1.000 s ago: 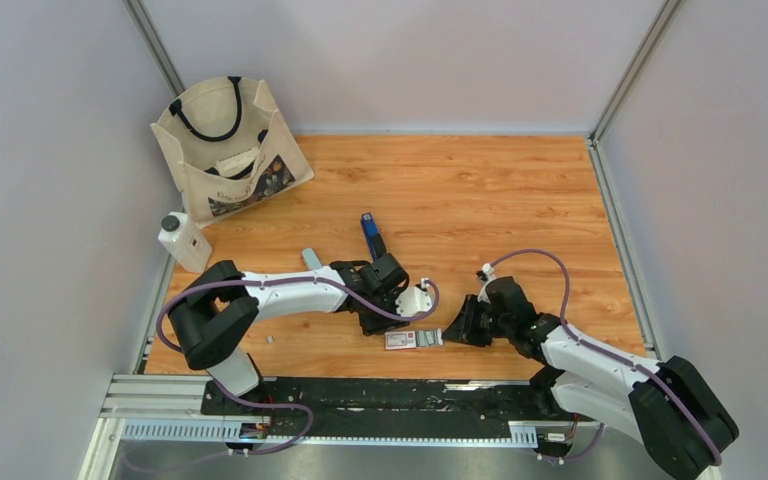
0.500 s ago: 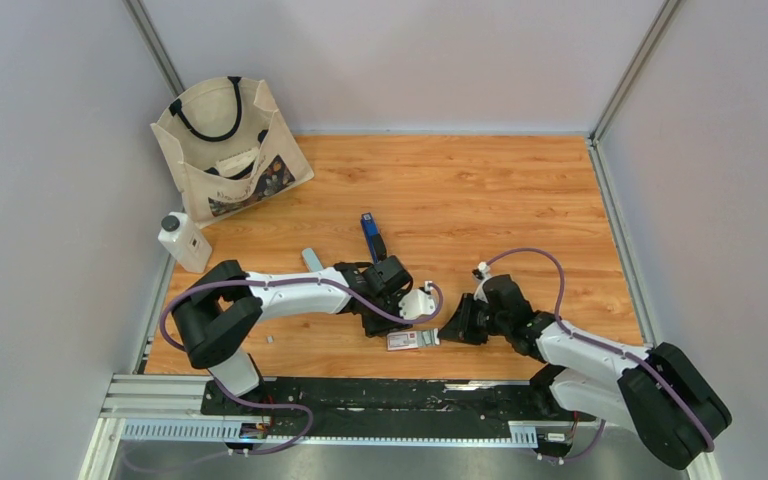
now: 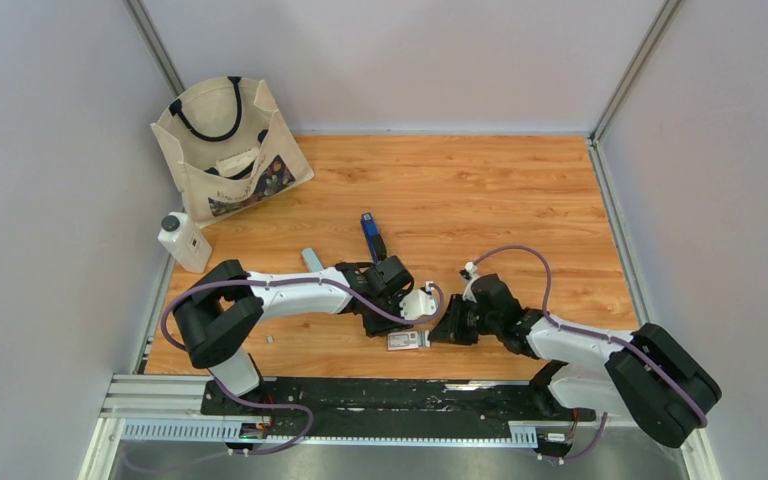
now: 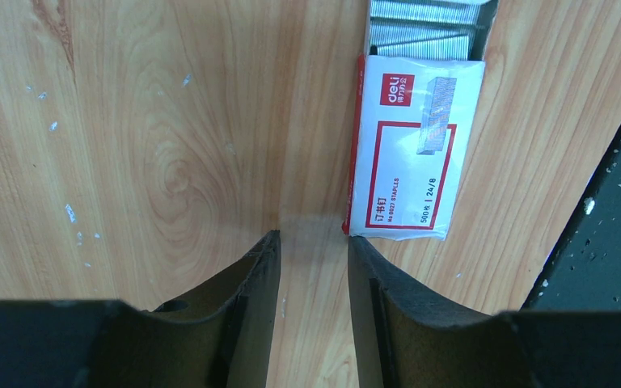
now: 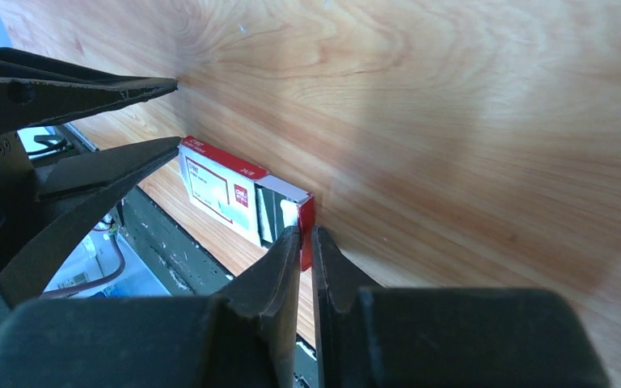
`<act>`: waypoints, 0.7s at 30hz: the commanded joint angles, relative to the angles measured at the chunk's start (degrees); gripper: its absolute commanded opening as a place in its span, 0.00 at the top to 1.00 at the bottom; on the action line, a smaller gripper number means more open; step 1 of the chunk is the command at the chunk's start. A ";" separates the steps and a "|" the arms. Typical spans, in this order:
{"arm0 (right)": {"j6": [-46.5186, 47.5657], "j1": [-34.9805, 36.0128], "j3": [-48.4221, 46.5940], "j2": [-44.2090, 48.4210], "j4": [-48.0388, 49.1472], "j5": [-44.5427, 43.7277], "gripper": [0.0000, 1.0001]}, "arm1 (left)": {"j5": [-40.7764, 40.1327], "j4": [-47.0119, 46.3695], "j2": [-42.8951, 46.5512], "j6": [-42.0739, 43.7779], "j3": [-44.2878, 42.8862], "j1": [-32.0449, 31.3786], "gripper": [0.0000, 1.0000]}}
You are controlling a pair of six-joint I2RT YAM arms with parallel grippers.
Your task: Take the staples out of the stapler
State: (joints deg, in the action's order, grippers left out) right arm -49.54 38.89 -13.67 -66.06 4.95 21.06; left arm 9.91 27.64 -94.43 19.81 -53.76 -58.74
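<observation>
The blue-and-black stapler (image 3: 369,234) lies on the wooden table, just beyond my left wrist. The small red-and-white staple box (image 3: 406,340) lies near the front edge. Silvery staples (image 4: 422,23) show in its open far end in the left wrist view. My left gripper (image 4: 314,241) is open and empty, with its right fingertip touching the box's (image 4: 408,149) near corner. My right gripper (image 5: 307,236) is shut on the red end flap of the box (image 5: 220,187). In the top view my right gripper (image 3: 441,333) sits at the box's right end.
A canvas tote bag (image 3: 228,145) leans at the back left, with a white bottle (image 3: 184,241) in front of it. A small grey-blue piece (image 3: 310,258) and a tiny grey bit (image 3: 270,340) lie by my left arm. The black rail (image 3: 380,395) runs along the front edge.
My right gripper has moved left against the box's end, and the box has barely shifted. My left arm has barely moved.
</observation>
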 commanded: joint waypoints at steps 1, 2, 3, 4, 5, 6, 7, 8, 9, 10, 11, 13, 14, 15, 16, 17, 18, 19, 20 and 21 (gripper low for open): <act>-0.65 2.15 -1.53 -2.40 2.17 -0.84 0.86 | 0.64 -0.48 -0.66 -0.04 -1.70 -0.58 0.55; -0.56 2.59 -1.79 -2.75 2.26 -0.93 0.86 | 0.63 -0.39 -0.66 -0.04 -1.61 -0.50 0.56; -0.47 2.94 -1.97 -3.02 2.34 -1.11 0.86 | 0.55 -0.39 -0.66 -0.04 -1.53 -0.50 0.56; -0.47 3.29 -2.23 -3.28 2.43 -1.11 0.85 | 0.55 -0.39 -0.66 -0.04 -1.61 -0.50 0.56; -0.47 3.64 -2.50 -3.72 2.69 -1.11 0.85 | 0.55 -0.39 -0.66 -0.04 -1.61 -0.50 0.56; -0.47 4.08 -2.67 -4.07 3.04 -1.11 0.85 | 0.46 -0.39 -0.66 0.05 -1.53 -0.50 0.56; -0.47 4.26 -2.68 -4.34 3.48 -0.76 0.84 | 0.46 -0.39 -0.66 0.05 -1.61 -0.50 0.56; -0.56 4.43 -2.59 -4.42 4.44 -0.41 0.82 | 0.37 -0.48 -0.66 0.05 -1.61 -0.50 0.56; -0.56 4.61 -2.50 -4.60 4.89 -0.32 0.81 | 0.37 -0.31 -0.66 0.05 -1.53 -0.50 0.56; -0.65 4.70 -2.33 -4.60 5.07 -0.23 0.81 | 0.37 -0.30 -0.66 0.05 -1.53 -0.50 0.56; -0.65 4.79 -2.32 -4.51 5.07 -0.32 0.80 | 0.37 -0.30 -0.58 0.05 -1.53 -0.50 0.56; -0.82 4.70 -2.06 -4.43 5.59 0.12 0.80 | 0.37 -0.30 -0.58 0.05 -1.53 -0.50 0.56; -0.82 4.70 -1.89 -4.51 6.12 0.21 0.79 | 0.37 -0.30 -0.58 0.05 -1.53 -0.50 0.56; -0.91 4.70 -1.71 -4.51 6.47 0.38 0.79 | 0.37 -0.30 -0.58 0.05 -1.53 -0.50 0.56; -1.08 4.70 -1.54 -4.60 6.74 0.47 0.79 | 0.37 -0.30 -0.58 0.14 -1.53 -0.50 0.56; -1.09 4.70 -1.53 -4.78 7.00 0.56 0.78 | 0.37 -0.30 -0.58 0.14 -1.61 -0.50 0.56; -1.00 4.79 -1.45 -4.95 7.18 0.74 0.78 | 0.28 -0.30 -0.66 0.05 -1.53 -0.50 0.56; -1.09 4.70 -1.53 -5.13 7.44 0.82 0.78 | 0.28 -0.30 -0.66 0.05 -1.61 -0.50 0.56; -1.09 4.70 -1.45 -5.39 7.62 1.00 0.78 | 0.28 -0.39 -0.66 0.14 -1.61 -0.50 0.56; -1.17 4.70 -1.53 -5.57 7.88 1.26 0.78 | 0.37 -0.30 -0.75 0.14 -1.61 -0.58 0.56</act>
State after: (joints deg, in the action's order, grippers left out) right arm -50.17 43.27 -15.07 -70.65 9.52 21.41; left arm 9.74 27.62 -94.43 19.84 -53.76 -58.81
